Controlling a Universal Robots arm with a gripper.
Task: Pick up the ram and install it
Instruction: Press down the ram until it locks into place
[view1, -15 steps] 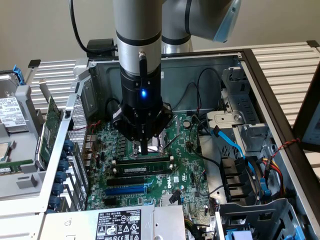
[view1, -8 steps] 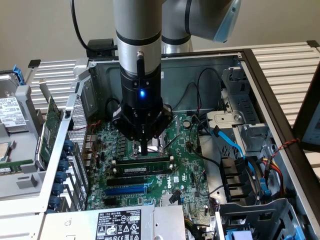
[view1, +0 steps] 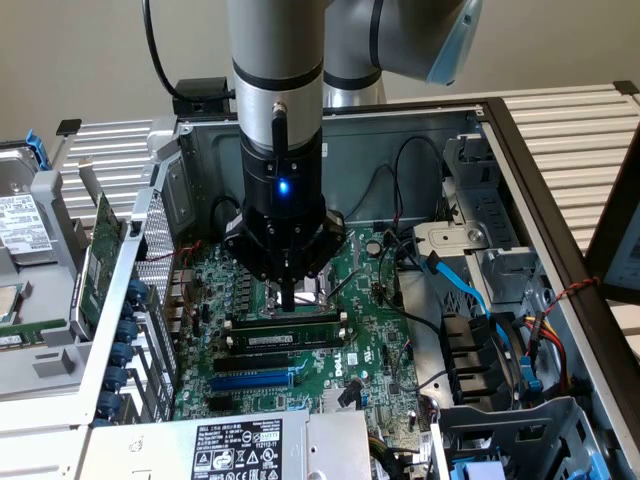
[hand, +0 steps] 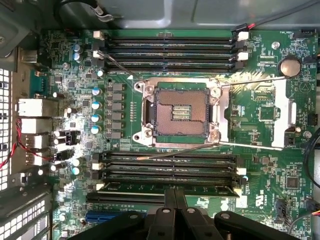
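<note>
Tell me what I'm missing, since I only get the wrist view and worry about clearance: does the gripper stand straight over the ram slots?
Observer: Yes. The gripper stands upright over the motherboard, tips pointing down at the slot area where the ram sits.
Operator: Anything outside the case I should know about?
Observer: A green expansion card stands on edge beside the case's perforated wall, on the exterior view's left.

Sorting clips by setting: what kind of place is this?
Likely a computer-assembly test bench: an opened PC case lies with its motherboard exposed, the gripper down over the ram, beside a hard drive.
</note>
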